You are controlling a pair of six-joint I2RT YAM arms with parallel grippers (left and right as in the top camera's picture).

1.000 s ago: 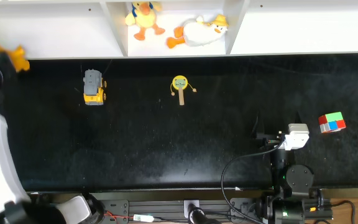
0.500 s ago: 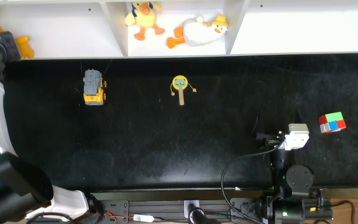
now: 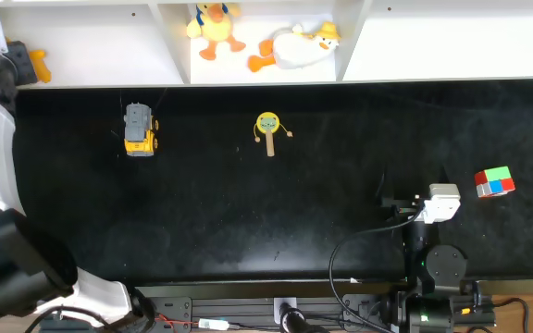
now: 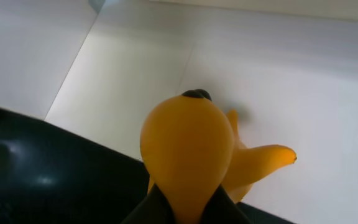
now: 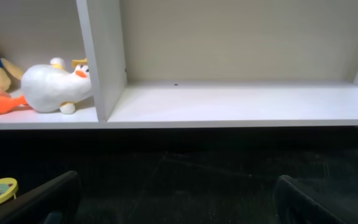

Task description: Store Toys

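An orange rubber toy [image 4: 188,155] is pinched in my left gripper [image 4: 182,204], which is shut on it. It hangs just over the white floor of the shelf's left compartment [image 3: 91,46], at the far left; from above the orange toy [image 3: 37,65] pokes out beside the left gripper [image 3: 15,61]. On the black mat lie a yellow-grey toy truck [image 3: 139,129], a yellow-green rattle [image 3: 267,129] and a coloured cube [image 3: 494,182]. My right gripper [image 5: 176,208] stands open well above the mat near its base, facing the shelf.
A yellow duck plush [image 3: 215,26] and a white duck plush [image 3: 294,46] fill the shelf's middle compartment. The right wrist view shows the white duck plush [image 5: 58,87] beside a shelf divider [image 5: 101,56], and the bare floor of the right compartment [image 5: 241,102].
My left arm has carried the orange toy from the shelf's front edge down and into the left compartment. The right arm has not moved.
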